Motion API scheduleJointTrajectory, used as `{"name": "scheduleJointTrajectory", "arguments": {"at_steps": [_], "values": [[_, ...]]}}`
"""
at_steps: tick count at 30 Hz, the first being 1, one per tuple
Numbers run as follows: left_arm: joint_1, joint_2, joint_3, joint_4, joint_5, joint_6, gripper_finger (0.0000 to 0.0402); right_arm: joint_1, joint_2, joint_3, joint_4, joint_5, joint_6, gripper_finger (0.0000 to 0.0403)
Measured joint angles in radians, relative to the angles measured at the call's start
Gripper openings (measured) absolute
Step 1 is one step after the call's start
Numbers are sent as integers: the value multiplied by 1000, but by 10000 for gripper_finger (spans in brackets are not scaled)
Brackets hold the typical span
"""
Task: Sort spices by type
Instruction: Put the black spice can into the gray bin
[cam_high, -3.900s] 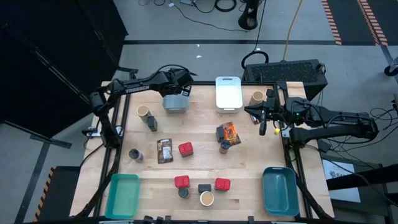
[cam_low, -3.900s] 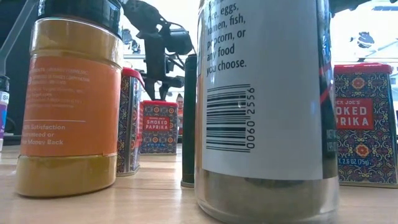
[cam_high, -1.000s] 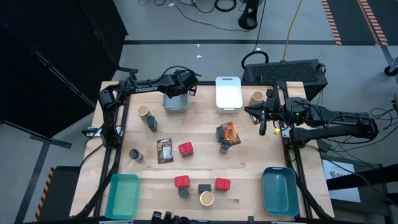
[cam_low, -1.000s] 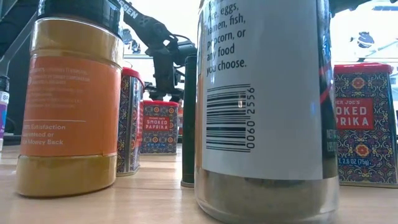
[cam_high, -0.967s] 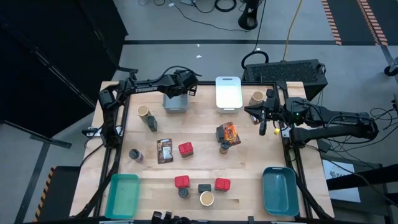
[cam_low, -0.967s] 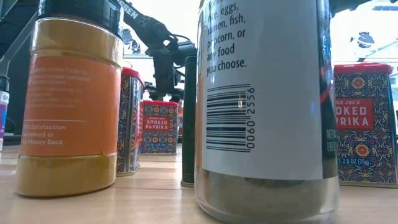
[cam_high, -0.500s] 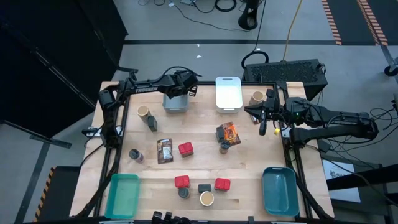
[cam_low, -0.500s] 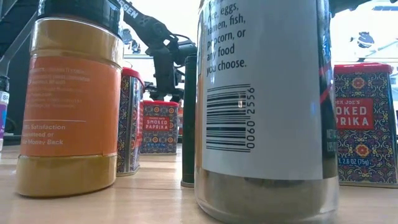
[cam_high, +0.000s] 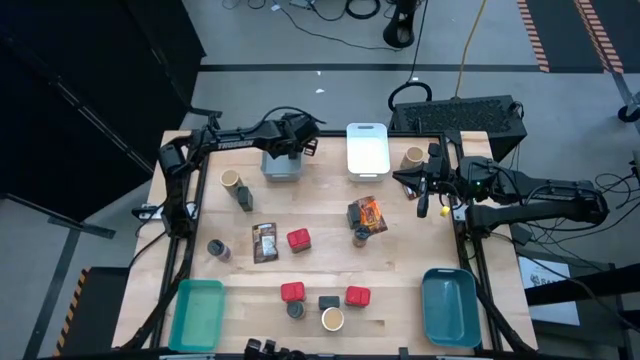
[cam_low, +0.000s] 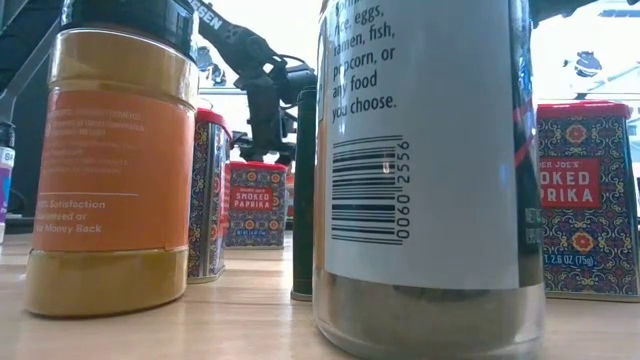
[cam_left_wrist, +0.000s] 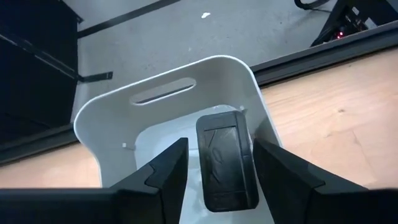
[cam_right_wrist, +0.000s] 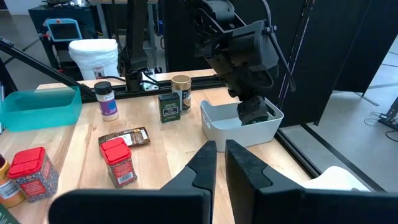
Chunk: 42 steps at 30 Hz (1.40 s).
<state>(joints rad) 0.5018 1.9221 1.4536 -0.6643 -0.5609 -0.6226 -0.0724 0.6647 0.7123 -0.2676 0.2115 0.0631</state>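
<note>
You've got four bins (cam_high: 283, 172) (cam_high: 367, 160) (cam_high: 197, 318) (cam_high: 450, 312): grey, white, teal and blue. On the table you can count three red tins (cam_high: 298, 239) (cam_high: 292, 292) (cam_high: 358, 296), three tan-topped jars (cam_high: 231, 180) (cam_high: 413, 157) (cam_high: 333, 319), three dark round jars (cam_high: 217, 249) (cam_high: 296, 310) (cam_high: 361, 237) and three packets (cam_high: 265, 242) (cam_high: 372, 212). Dark boxy tins (cam_high: 245, 197) (cam_high: 329, 302) (cam_left_wrist: 225, 158): at least three, one of them in the grey bin; a possible fourth by the orange packet can't be told.

Far edge of surface (cam_high: 400, 250): two bins side by side, the left bin (cam_high: 283, 165) holding a dark tin (cam_left_wrist: 226, 158) with the left hand (cam_left_wrist: 214, 165) above it, the right bin (cam_high: 367, 150) beside a round jar (cam_high: 413, 157). Middle: jar, tin, packet (cam_high: 265, 242), box (cam_high: 298, 239). Near corners: one bin (cam_high: 197, 314) left, one bin (cam_high: 449, 306) right, a cluster of tins and jars between them.
</note>
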Motion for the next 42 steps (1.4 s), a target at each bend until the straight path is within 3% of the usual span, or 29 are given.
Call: {"name": "scheduleJointTrajectory", "arguments": {"at_steps": [6, 9, 12, 16, 18, 28, 42], "values": [[-14, -66, 1, -26, 9, 108, 181, 0, 0, 0, 0, 0, 0, 18], [-20, -110, 1, -90, 10, 169, 160, 0, 0, 0, 0, 0, 0, 18], [-15, -129, 2, -153, 40, 301, 102, 0, 0, 0, 0, 0, 0, 18], [30, -122, 1, -176, 210, 494, 13, 0, 0, 0, 0, 0, 0, 18], [55, -114, 2, -156, 280, 543, 9, 0, 0, 0, 0, 0, 0, 18], [82, -111, 0, -254, 388, 659, 2, 0, 0, 0, -10, 0, 0, 18], [80, -99, 0, -217, 411, 727, 1, 0, 0, 0, -16, 0, 0, 18]]}}
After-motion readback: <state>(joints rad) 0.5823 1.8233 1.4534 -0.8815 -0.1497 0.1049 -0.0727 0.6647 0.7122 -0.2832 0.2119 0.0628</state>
